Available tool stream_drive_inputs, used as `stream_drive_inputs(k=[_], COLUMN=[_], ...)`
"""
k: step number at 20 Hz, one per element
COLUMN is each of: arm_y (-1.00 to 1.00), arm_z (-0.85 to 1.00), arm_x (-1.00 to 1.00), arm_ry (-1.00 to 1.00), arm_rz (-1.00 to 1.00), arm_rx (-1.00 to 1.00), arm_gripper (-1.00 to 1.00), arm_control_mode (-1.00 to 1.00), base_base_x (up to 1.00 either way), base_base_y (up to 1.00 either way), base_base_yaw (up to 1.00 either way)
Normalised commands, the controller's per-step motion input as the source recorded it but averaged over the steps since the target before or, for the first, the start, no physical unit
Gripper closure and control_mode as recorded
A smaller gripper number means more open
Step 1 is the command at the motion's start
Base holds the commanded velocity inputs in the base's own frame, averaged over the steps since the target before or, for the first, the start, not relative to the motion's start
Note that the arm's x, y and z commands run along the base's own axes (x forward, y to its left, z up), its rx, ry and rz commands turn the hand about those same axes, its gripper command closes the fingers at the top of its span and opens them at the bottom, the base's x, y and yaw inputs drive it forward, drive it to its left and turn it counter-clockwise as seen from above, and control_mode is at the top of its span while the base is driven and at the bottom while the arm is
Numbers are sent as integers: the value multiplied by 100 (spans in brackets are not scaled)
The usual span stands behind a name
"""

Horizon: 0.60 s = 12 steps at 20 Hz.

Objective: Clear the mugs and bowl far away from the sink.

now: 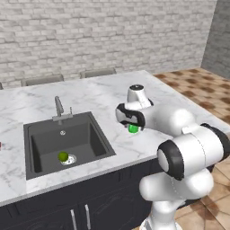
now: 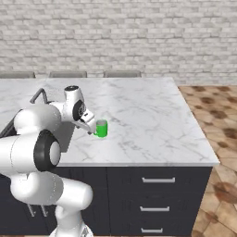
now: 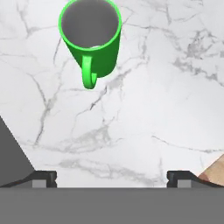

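A bright green mug (image 2: 101,128) stands upright on the white marble counter, right of the sink (image 1: 40,148). In the hand view the mug (image 3: 90,37) is at the top, its handle turned towards the camera. My gripper (image 3: 111,177) hangs just short of it, open, with bare marble between the fingertips. From the left base the hand (image 1: 130,122) covers most of the mug (image 1: 133,129); from the right base the gripper (image 2: 90,130) sits just left of it. A red sliver (image 1: 0,145) at the left edge looks like the bowl.
A small green round fruit (image 1: 63,156) lies by the drain in the sink. The slim faucet (image 1: 58,107) rises behind the basin. The marble counter (image 2: 148,115) stretches right of the mug to its edge, with tiled floor (image 2: 217,120) beyond. Chair backs (image 2: 121,73) line the far side.
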Motion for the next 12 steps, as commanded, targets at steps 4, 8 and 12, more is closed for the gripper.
stream_drive_inputs(k=[4, 8, 12], arm_y=[-13, -3, -1], arm_z=[-36, -35, -29], arm_x=[32, 34, 37], arm_ry=[-12, -8, -2], arm_rz=[-14, -11, -9], arm_rx=[6, 2, 2], arm_gripper=[-100, -100, -100], arm_control_mode=[-100, -100, -100], base_base_x=[0, 0, 0], base_base_y=[0, 0, 0], base_base_yaw=[0, 0, 0])
